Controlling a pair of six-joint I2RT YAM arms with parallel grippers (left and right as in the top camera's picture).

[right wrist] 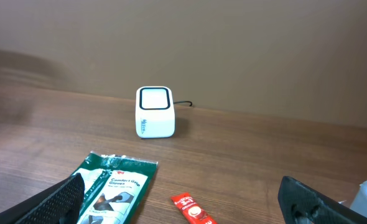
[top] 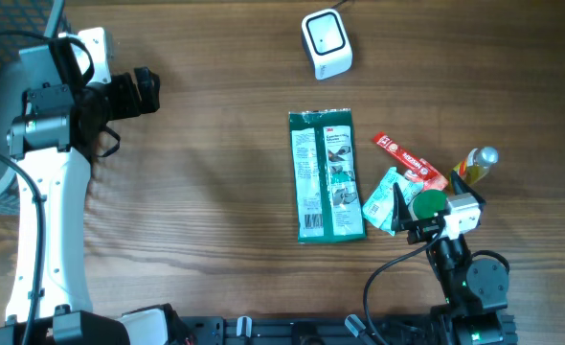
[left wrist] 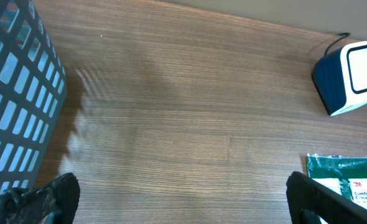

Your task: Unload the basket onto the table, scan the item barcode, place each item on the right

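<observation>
Take the white scanner [top: 326,43] at the far edge of the wooden table [top: 215,192] as your marker. Its window faces up and its cable runs off behind it.

The green package [top: 327,175] lies flat on the table on the near side of the scanner, well apart from it, with its long side pointing roughly toward it. Nothing holds it.

To the right of the package, and farther from the scanner, sits a cluster of small things:
- a red sachet [top: 409,160]
- a small teal packet [top: 386,199]
- a green round lid [top: 429,203]
- a bottle with a silver cap [top: 479,163]

Your right gripper [right wrist: 183,202] is over that cluster, near the teal packet and the lid. Its fingers are spread wide, with nothing between them. In the wrist view it looks straight across the package's top edge to the scanner. It is well above the table, and no finger touches the packet.

Your left gripper [left wrist: 183,199] is far to the left of the scanner, at about the same depth on the table. Its fingers are also spread wide and empty over bare wood. A dark mesh basket [left wrist: 15,106] stands just beside it, on the side away from the scanner.
</observation>
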